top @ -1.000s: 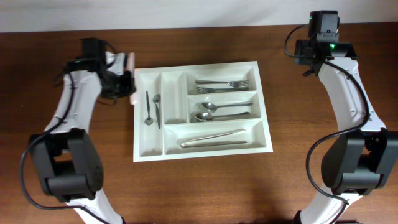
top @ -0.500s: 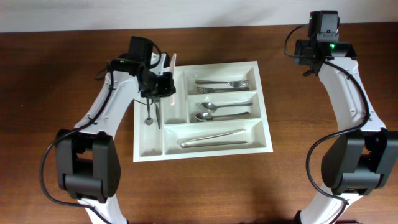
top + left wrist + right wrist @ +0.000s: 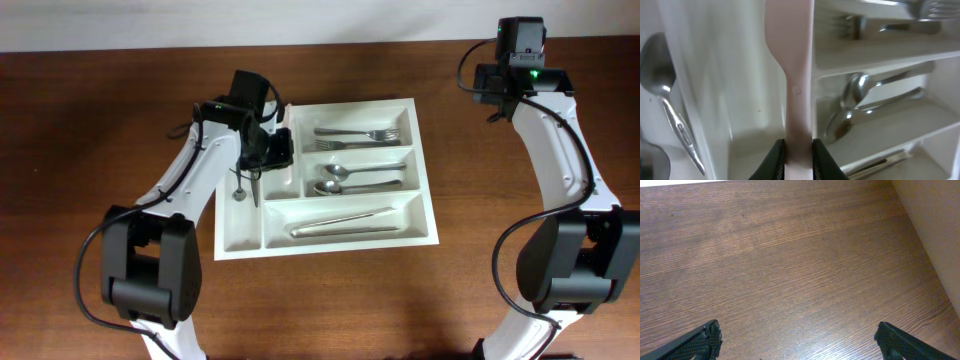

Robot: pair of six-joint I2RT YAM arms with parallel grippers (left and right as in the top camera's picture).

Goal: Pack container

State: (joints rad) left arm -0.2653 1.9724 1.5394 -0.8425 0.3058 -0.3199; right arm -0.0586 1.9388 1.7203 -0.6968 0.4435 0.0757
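Observation:
The container, a white cutlery tray [image 3: 428, 200], lies at the middle of the table. My left gripper [image 3: 268, 150] is over its second narrow upright compartment, shut on a pale pink flat plastic utensil [image 3: 789, 75] that points along that compartment [image 3: 740, 105]. Small spoons [image 3: 240, 175] lie in the leftmost narrow compartment. Forks [image 3: 355, 134], spoons [image 3: 350, 178] and knives [image 3: 345, 222] fill the three long ones. My right gripper [image 3: 800, 342] is open and empty above bare wood at the far right back.
The right arm [image 3: 545, 120] stands well to the right of the tray. A pale wall edge [image 3: 935, 235] shows at the right of the right wrist view. Brown wooden table [image 3: 330, 300] surrounds the tray.
My left gripper has carried the pink utensil rightward from beyond the tray's left edge to over the second narrow compartment. The right arm has not moved.

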